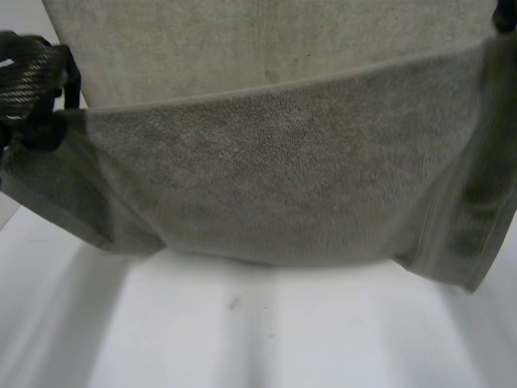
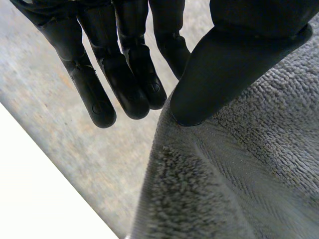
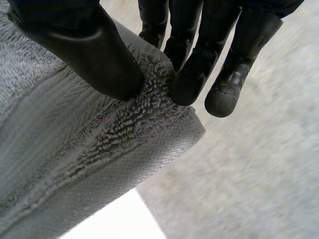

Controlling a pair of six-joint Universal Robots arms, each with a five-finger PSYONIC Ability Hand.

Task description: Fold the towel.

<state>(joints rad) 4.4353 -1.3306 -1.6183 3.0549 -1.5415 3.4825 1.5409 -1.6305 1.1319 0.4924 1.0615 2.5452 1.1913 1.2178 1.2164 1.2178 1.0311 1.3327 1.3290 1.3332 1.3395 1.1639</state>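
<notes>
- White table (image 1: 242,339) below: towel (image 1: 283,186) hangs lifted over it.
- Left hand (image 2: 229,64) pinches one edge w/ thumb, right hand (image 3: 99,55) pinches a corner.
- Thin pinch may slip, so you drop it & fold goes crooked.

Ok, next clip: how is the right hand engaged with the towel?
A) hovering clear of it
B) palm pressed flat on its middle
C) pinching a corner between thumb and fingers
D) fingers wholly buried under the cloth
C: in the right wrist view the right hand has its thumb on one face of the towel and its fingers on the other, clamping the hemmed corner between them.
</notes>
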